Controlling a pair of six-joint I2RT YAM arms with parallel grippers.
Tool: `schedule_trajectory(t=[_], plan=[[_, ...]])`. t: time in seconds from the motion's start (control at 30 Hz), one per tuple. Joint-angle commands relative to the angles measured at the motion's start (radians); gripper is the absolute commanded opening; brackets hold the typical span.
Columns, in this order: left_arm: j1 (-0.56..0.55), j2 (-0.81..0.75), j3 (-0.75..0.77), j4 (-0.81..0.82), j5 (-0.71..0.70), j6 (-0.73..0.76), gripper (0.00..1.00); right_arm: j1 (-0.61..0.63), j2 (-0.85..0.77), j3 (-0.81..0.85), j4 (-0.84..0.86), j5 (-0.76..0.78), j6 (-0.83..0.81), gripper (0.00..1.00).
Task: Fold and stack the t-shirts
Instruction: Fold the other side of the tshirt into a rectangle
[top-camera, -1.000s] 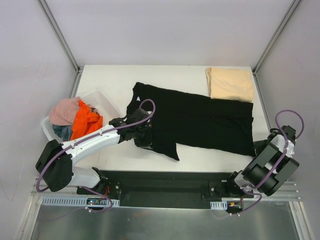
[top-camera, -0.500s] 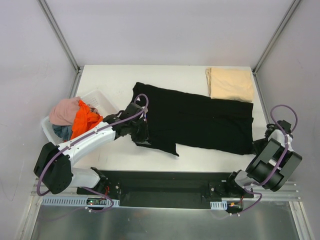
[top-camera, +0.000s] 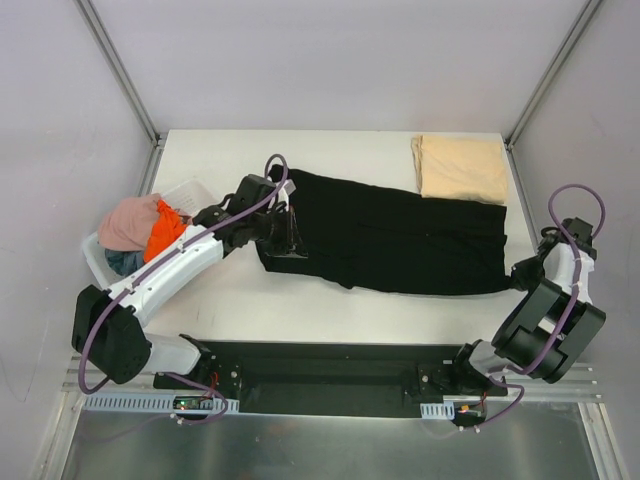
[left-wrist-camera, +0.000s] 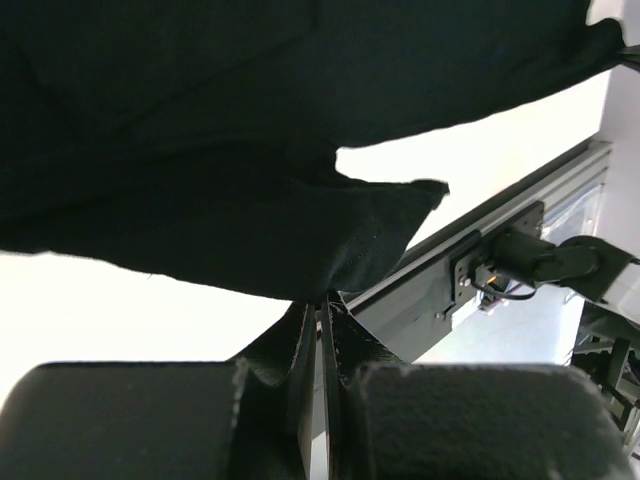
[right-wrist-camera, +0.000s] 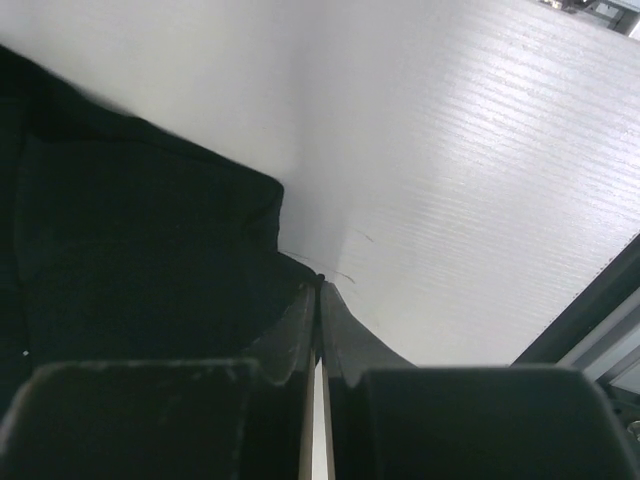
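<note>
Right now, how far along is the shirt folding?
Done: one tan shirt lies folded at the table's far right corner. In hand: the black shirt is spread out, both arms' jaws shut on it, at its left end and near right corner. To do: the heap of shirts in the basket.

- I see the left arm (top-camera: 170, 275) stretched forward and inward; left gripper (top-camera: 283, 232) jaws pressed together, pinching the black t-shirt (top-camera: 400, 235).
- Right arm (top-camera: 548, 335) folded near its base; right gripper (top-camera: 520, 272) low, jaws closed on that shirt's corner.

Grey-blue tee (top-camera: 122, 263) half-buried in basket (top-camera: 92, 257)
</note>
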Motion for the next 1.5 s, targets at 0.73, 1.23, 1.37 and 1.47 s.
schedule_trajectory(t=[0.73,1.23,1.37,1.47], plan=[[0.108,0.251,0.354,0.007,-0.038,0.12,0.0,0.129,0.23,0.411,-0.16,0.069,-0.036,0.04],[0.128,0.404,0.56,0.007,-0.119,0.226,0.0,0.152,0.363,0.56,-0.194,0.065,-0.052,0.08],[0.14,0.464,0.612,0.007,-0.111,0.264,0.0,0.157,0.383,0.579,-0.197,0.072,-0.055,0.08],[0.149,0.524,0.658,0.009,-0.128,0.298,0.0,0.158,0.4,0.594,-0.197,0.083,-0.056,0.09]])
